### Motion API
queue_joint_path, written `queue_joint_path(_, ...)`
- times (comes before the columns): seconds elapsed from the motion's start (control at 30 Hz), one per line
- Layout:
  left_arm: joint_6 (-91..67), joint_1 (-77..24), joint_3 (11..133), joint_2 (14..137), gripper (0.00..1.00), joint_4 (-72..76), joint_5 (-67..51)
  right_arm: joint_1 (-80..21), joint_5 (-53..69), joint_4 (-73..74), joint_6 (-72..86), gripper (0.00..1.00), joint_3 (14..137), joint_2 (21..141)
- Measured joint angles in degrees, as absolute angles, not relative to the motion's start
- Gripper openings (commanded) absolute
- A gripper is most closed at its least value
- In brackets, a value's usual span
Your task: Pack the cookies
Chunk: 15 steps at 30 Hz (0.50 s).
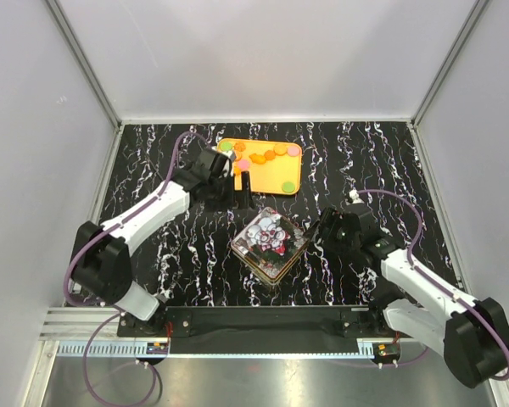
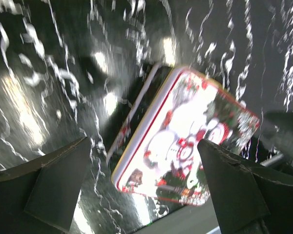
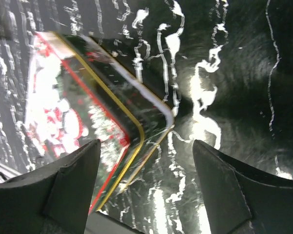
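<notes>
Beside the tin [image 1: 270, 244], right end effector [image 3: 146, 146] hangs open.

The whole table [image 1: 153, 153] is viewed from above, behind the arms. Wrist views are aimed down, close in, past the left gripper [image 2: 142, 146] and right gripper [image 3: 146, 144] — the tin [image 1: 270, 243] just ahead is shared by all.

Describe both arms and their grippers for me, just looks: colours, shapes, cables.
Both match: the left arm and right arm have white links between bulky black joint housings. A purplish-grey cable loops outside each arm from base to wrist. The wrist cameras show the left fingers and right fingers as plain dark wedge-shaped pads. No markings are visible.
</notes>
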State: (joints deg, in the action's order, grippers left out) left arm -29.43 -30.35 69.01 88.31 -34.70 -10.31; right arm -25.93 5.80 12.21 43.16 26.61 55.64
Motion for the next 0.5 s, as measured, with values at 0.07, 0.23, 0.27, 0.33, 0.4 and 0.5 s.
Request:
queue_joint_path(0.07, -30.5, -30.3, 66.0, 87.3, 0.99, -33.3, -10.9, -24.7, 7.6, 11.3, 42.1, 0.81, 26.6, 57.8)
queue_joint_path(0.23, -33.2, -30.4, 56.6, 84.4, 0.99, -29.4, -12.9, -24.0, 11.9, 8.3, 40.6, 0.79, 26.3, 61.4)
queue_joint_path(0.27, -33.5, -30.4, 55.4, 83.9, 0.99, -28.8, -13.3, -24.0, 12.6, 7.4, 40.5, 0.78, 26.1, 61.5)
queue_joint_path(0.33, -34.6, -30.4, 53.2, 83.3, 0.99, -27.3, -14.7, -24.0, 13.5, 5.8, 40.4, 0.68, 26.0, 62.0)
queue_joint_path(0.4, -35.7, -30.4, 51.5, 83.2, 0.99, -24.3, -16.4, -24.0, 14.1, 3.6, 40.4, 0.68, 25.6, 63.2)
queue_joint_path(0.5, -37.0, -30.4, 49.2, 83.2, 0.99, -20.9, -18.1, -23.8, 15.2, -0.7, 40.8, 0.61, 24.7, 65.5)
